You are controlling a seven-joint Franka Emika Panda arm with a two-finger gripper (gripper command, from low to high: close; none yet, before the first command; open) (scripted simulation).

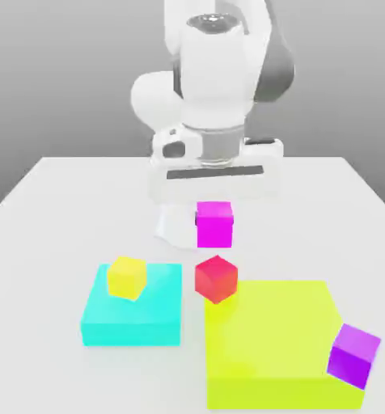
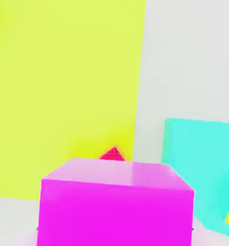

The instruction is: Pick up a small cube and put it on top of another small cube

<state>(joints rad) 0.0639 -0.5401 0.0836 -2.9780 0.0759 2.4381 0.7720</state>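
Pincer (image 1: 214,212) grips pink cube (image 1: 214,224) mid-frame, lifted above red cube (image 1: 216,278); pickup done, placement on top outstanding.

Glossy white rounded arm (image 1: 208,73) with dark grey joint sections; silver-grey wrist ring; white boxy hand (image 1: 214,174) bearing a dark horizontal slot across its face.

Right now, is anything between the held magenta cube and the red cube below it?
No. In the exterior view, the magenta cube hangs above the red cube with only open air between.
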